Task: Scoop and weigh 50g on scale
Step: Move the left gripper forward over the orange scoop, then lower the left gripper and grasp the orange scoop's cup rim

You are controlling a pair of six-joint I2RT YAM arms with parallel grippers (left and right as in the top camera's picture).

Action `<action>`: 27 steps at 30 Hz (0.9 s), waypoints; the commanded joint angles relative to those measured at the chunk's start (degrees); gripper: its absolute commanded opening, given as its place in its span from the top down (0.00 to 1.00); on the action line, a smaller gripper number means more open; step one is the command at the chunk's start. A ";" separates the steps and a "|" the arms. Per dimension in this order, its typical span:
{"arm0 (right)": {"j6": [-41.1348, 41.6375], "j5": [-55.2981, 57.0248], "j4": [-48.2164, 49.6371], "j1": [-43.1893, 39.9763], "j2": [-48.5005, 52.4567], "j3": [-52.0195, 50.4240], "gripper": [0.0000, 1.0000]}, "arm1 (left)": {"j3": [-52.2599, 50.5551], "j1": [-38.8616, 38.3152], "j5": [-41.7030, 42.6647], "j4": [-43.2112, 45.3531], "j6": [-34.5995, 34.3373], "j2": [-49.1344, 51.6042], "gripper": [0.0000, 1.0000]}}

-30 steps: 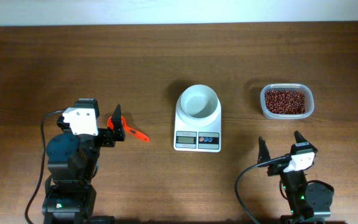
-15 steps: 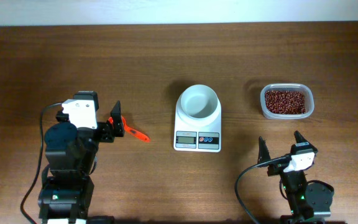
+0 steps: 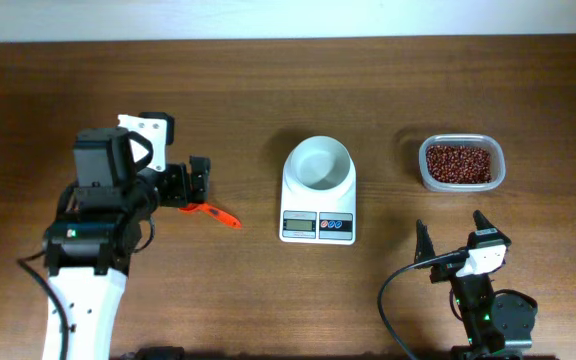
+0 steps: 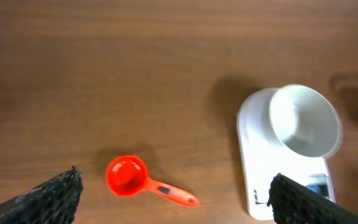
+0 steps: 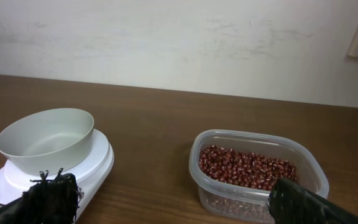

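Overhead view, bottom of frame first.

Right gripper (image 3: 450, 228): lower right, parked low in front of its base. Fingers spread fully apart, nothing between them, touching nothing. A black cable (image 3: 386, 300) loops off to its left. In its wrist view the two black fingertips sit at the lower corners. The scale shows at the left and the tub at the right, both beyond the tips.

Left gripper (image 3: 190, 182): left of centre, pointing toward the right of the frame. Fingers spread wide and holding nothing. They are raised off the table (image 3: 268, 90), and the wrist camera looks down at a slant on the wood.

Orange measuring scoop (image 4: 127, 176): lying flat on the table, cup up and empty, handle running toward lower right. In the left wrist view it lies between the two fingertips and nearer the left one, untouched. From overhead the gripper covers most of the cup; only the handle shows clearly.

Scale (image 3: 317, 208): centre of frame, well apart from both grippers. Display (image 3: 299, 225) and two small buttons (image 3: 336, 225) are on its near edge; the reading is too small to make out. White bowl (image 3: 319, 163) sits on its platform, upright and empty.

Clear tub (image 3: 424, 176): right of the scale and apart from it, lid off. All the red-brown beans (image 3: 458, 163) are inside it, none in the bowl or the scoop.

Far edge: pale wall (image 5: 166, 37) behind the table.
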 commanded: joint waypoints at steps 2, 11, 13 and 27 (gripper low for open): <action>0.24 0.48 -0.42 0.26 -0.28 -0.31 0.01 | 0.39 0.33 0.83 -4.07 -8.92 7.19 0.01; 0.24 0.48 -0.44 0.26 -0.28 -0.31 0.01 | -2.69 0.35 -17.75 -5.79 -28.37 13.33 0.01; 0.24 0.48 -0.42 0.26 -0.28 -0.31 0.01 | -2.69 0.35 -17.75 -5.81 -28.37 14.78 0.01; 0.24 0.48 -0.42 0.26 -0.28 -0.31 0.01 | -2.69 0.33 -22.21 -2.95 -28.37 15.32 0.01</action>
